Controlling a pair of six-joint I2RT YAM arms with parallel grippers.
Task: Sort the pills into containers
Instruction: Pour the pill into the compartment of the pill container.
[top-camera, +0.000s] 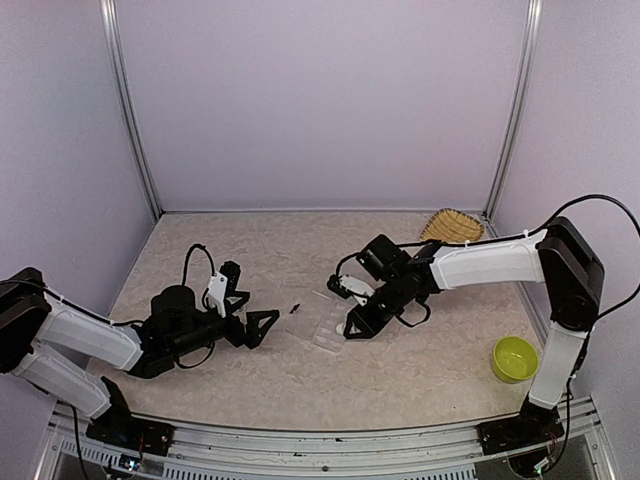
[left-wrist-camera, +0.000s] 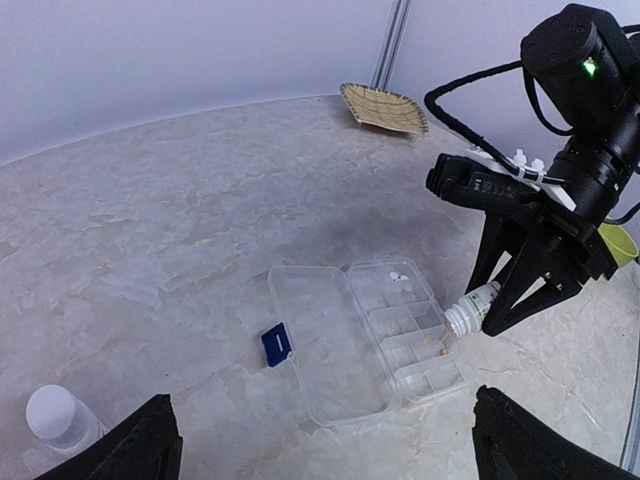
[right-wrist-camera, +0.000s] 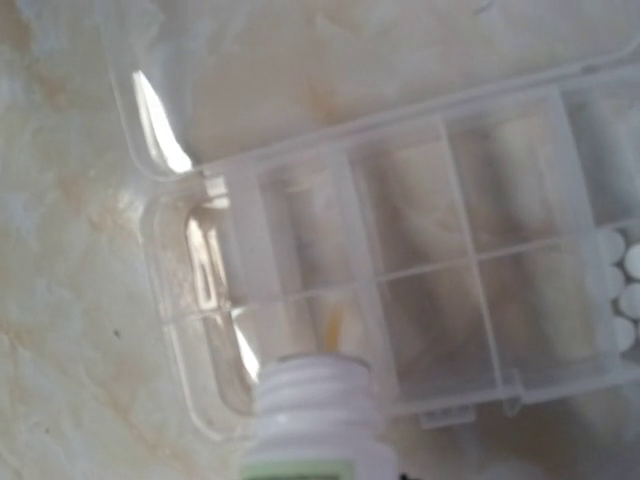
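Observation:
The clear compartment box (top-camera: 330, 328) lies open mid-table, its lid (left-wrist-camera: 318, 340) folded flat to the left of its tray (left-wrist-camera: 405, 335). White pills (left-wrist-camera: 398, 274) fill a far compartment and show at the right edge of the right wrist view (right-wrist-camera: 625, 290). Small orange pills (left-wrist-camera: 440, 341) lie in a nearer compartment. My right gripper (top-camera: 358, 322) is shut on a small white bottle (left-wrist-camera: 472, 308), tilted with its open mouth (right-wrist-camera: 315, 385) over the tray's edge. To the left of the box, my left gripper (top-camera: 250, 302) stands open, nothing between its fingers (left-wrist-camera: 120, 450).
A small blue piece (left-wrist-camera: 277, 344) lies by the lid's left edge. A white capped bottle (left-wrist-camera: 55, 415) stands near my left gripper. The woven basket (top-camera: 452, 226) leans in the back right corner. The lime-green bowl (top-camera: 513, 358) sits at the right front.

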